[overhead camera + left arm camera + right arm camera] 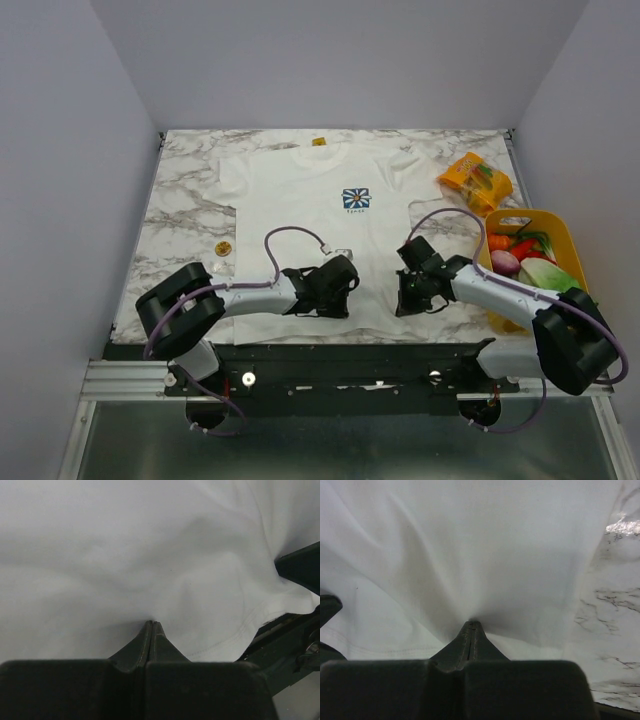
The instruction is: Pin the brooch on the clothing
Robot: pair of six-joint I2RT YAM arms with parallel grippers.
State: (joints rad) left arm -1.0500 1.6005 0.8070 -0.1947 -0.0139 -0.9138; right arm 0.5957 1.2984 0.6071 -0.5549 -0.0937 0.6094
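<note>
Barely started: clamped on shirt [300, 195] hem with left and right jaws; yet to fetch brooch [223, 247] off bench [185, 200] and pin it.

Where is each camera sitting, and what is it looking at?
Top external: above and behind the arm bases, looking down on the marble table and T-shirt; both arms show.
Left wrist: on the left arm, facing along its left gripper, shut on the T-shirt.
Right wrist: on the right arm; right gripper shut on the T-shirt.
Shared: all see the T-shirt.
</note>
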